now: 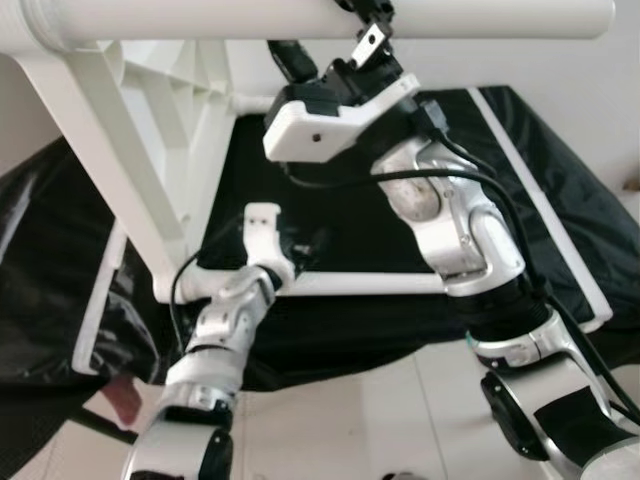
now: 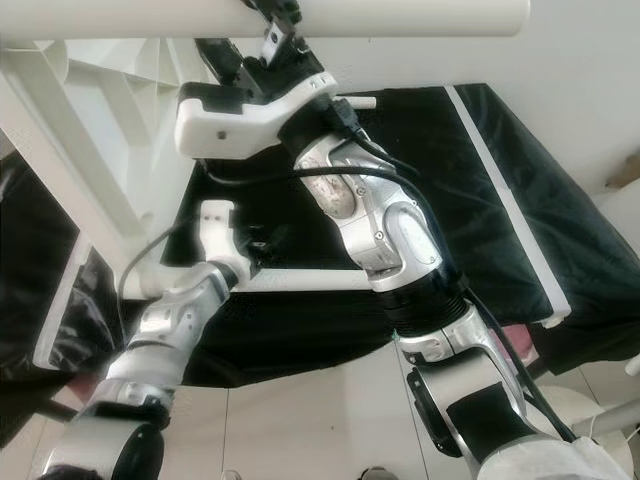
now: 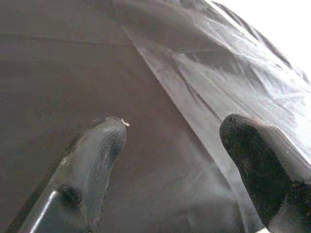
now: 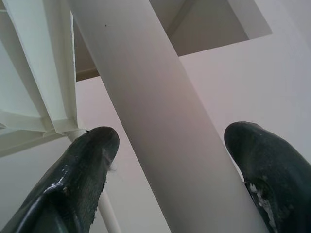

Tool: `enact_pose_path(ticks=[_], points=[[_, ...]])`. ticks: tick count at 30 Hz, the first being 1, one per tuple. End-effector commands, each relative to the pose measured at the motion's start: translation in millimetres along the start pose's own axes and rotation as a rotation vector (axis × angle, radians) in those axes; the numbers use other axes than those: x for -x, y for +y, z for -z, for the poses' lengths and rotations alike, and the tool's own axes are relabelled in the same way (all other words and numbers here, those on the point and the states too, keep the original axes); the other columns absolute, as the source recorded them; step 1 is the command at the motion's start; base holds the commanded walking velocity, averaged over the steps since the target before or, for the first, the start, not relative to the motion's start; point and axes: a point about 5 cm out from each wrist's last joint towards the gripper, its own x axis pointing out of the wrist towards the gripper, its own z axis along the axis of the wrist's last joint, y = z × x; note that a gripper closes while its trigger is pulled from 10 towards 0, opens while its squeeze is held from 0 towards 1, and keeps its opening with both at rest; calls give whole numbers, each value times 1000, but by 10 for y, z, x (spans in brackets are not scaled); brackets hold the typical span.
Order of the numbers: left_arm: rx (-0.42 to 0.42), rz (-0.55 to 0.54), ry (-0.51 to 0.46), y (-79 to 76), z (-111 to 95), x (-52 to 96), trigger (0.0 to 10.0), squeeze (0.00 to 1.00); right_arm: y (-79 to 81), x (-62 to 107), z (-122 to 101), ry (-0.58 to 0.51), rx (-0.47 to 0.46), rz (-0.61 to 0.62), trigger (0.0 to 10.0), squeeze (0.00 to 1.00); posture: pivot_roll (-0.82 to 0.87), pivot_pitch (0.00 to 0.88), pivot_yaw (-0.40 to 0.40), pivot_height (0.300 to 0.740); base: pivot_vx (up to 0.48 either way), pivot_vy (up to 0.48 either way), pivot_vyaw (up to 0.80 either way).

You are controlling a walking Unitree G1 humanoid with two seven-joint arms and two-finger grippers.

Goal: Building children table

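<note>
Left eye view, frame: a white plastic table frame (image 1: 130, 150), turned on its side, is seen standing at the left over a black sheet (image 1: 350, 215) spread on a table top above the pale tiled floor (image 1: 400, 400).
Left eye view, leg: a white round table leg (image 1: 300, 18) is seen running across the top, joined to the frame at its left end.
Left eye view, right gripper (image 1: 372, 22): raised to the leg's underside, its jaws hard to read from here.
Left eye view, left gripper (image 1: 268, 215): held low beside the frame's lower corner, over the sheet.
Right eye view: the same scene is shown, with the right arm (image 2: 390, 240) bent upward and the sheet's white border strip (image 2: 500, 190) running along its right edge.
Left wrist view: the left gripper's jaws are seen spread apart with nothing between them, above the dark sheet (image 3: 73, 63) and a glossy crinkled fold (image 3: 233, 82).
Right wrist view: the right gripper's jaws are seen parted on either side of the leg (image 4: 160, 121), which passes between them; contact cannot be told. Frame ribs (image 4: 43, 68) are seen alongside.
</note>
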Motion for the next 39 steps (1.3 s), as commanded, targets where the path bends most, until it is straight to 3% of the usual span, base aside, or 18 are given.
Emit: enact_pose_path(ticks=[1,4,5,10,13,14,16,18,23,26,29,32,33,34,35,37,38,39], points=[[26,-48,-3,67,41,-1,10000,0,43,-35,-16,3,1,-25,10000,0,-120,98,35,740,0,0,0],[36,-70,-12,90,37,-17,10000,0,46,-47,-18,7,-2,-25,10000,0,-120,98,35,740,0,0,0],[75,-151,-22,210,44,-1,10000,0,91,-32,10,35,-21,-34,0,0,-129,95,35,740,0,0,0],[173,-330,-52,490,75,91,10000,0,189,31,79,88,-41,-59,0,0,-146,96,39,740,0,0,0],[190,-415,-64,652,92,187,10000,0,162,45,158,122,-48,-62,0,0,-156,95,40,740,0,0,0],[198,-479,-67,778,99,267,10000,0,93,37,198,138,-45,-57,0,0,-159,96,42,740,0,0,0],[198,-479,-67,778,99,267,10000,0,93,37,198,138,-45,-57,0,0,-159,96,42,740,0,0,0],[183,-597,-83,1047,48,451,10000,0,-136,9,274,176,-33,-21,0,0,-183,102,56,740,0,0,0],[130,-675,-126,1248,-101,580,10000,0,-360,0,335,213,-22,29,0,0,-194,105,65,740,0,0,0],[62,-751,-196,1457,-419,710,10000,0,-643,2,434,252,-18,119,0,0,-216,107,81,740,0,0,0],[35,-760,-218,1497,-542,732,10000,0,-759,1,459,257,-5,150,0,0,-225,109,90,740,0,0,0],[-14,-752,-309,1534,-945,743,10000,0,-1088,1,524,279,-5,256,0,0,-241,116,103,740,0,0,0],[-62,-736,-363,1501,-1216,723,10000,0,-1219,5,557,292,-12,306,0,0,-243,116,103,740,0,0,0],[-62,-736,-363,1501,-1216,723,10000,0,-1219,5,557,292,-12,306,0,0,-243,116,103,740,0,0,0],[-96,-726,-398,1471,-1397,715,10000,0,-1304,11,576,300,-16,337,0,0,-242,116,102,740,0,0,0],[-235,-634,-554,1224,-2085,677,10000,0,-1503,61,672,343,-27,415,0,0,-238,116,99,740,0,0,0],[-235,-634,-554,1224,-2085,677,10000,0,-1503,61,672,343,-27,415,0,0,-238,116,99,740,0,0,0],[-280,-557,-633,1029,-2409,656,10000,0,-1571,90,701,356,-32,456,0,0,-228,115,95,740,0,0,0]])
